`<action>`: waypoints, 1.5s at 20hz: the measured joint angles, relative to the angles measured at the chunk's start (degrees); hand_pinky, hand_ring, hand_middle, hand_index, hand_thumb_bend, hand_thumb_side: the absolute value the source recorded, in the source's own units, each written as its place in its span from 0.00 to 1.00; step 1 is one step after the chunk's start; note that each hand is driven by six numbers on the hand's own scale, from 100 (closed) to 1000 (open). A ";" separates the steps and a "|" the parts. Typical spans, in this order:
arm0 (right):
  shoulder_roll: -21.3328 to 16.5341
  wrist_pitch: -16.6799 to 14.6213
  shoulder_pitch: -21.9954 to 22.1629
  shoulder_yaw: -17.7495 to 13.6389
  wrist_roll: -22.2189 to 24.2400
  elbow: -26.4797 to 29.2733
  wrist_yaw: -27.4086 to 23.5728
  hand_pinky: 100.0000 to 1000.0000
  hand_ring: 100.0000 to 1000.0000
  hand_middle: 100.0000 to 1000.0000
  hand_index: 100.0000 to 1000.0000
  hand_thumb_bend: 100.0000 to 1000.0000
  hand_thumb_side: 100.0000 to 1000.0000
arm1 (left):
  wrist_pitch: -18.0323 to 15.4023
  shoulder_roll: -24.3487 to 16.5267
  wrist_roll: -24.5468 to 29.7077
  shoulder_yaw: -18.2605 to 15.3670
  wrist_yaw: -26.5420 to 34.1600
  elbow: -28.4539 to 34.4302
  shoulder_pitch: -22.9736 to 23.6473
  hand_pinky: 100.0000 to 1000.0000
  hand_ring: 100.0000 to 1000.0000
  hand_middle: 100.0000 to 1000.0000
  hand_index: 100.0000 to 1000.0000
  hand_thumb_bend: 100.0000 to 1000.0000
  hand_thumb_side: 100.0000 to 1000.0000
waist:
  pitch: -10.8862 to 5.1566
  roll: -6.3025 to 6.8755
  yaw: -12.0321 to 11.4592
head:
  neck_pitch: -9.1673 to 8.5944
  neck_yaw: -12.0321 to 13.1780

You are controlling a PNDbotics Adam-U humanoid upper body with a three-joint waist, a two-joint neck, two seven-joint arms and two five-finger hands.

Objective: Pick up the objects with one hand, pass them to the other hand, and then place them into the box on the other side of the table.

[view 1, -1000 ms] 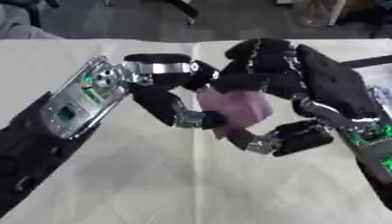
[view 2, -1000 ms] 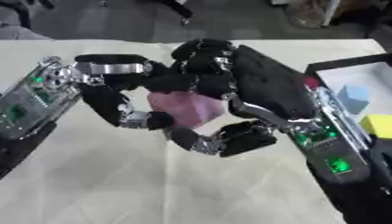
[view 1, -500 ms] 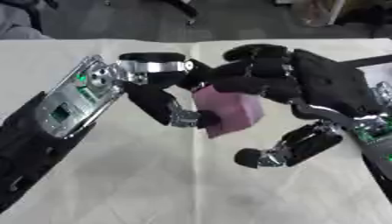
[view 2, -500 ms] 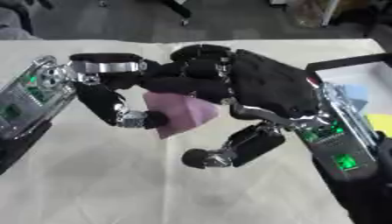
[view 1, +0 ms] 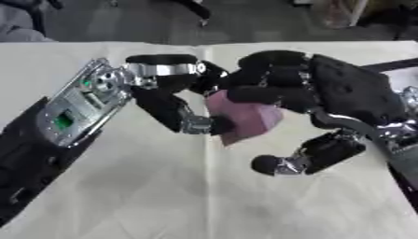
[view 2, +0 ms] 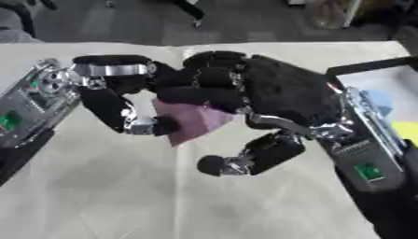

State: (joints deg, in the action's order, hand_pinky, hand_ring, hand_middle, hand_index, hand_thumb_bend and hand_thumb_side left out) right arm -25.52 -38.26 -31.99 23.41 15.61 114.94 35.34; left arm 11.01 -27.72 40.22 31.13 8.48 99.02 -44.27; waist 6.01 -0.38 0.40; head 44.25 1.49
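I seem to be working in a lab or test room rather than a home. The surface (view 1: 122,186) before me is covered with a plain cream cloth creased in straight fold lines, like a staged work area. Beyond the surface's far edge lies a dark grey floor (view 1: 261,23) with dark furniture legs (view 1: 196,8) standing on it. At the surface's right edge sits a black-rimmed box (view 2: 367,70).
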 measured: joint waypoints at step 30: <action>-0.13 1.98 0.79 1.40 -13.66 -0.29 9.92 0.62 0.23 0.52 0.81 0.00 0.00 | 0.73 -0.49 0.15 0.06 2.90 0.88 -0.63 0.69 0.54 0.48 0.59 0.10 0.49 | 0.00 0.60 0.08 | 0.00 -0.77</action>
State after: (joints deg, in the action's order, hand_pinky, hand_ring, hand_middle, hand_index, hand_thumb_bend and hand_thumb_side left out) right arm -25.65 -36.28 -31.19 24.82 1.95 114.65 45.26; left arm 11.75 -28.21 40.38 31.19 11.38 99.91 -44.90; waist 6.01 0.22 0.48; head 44.25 0.72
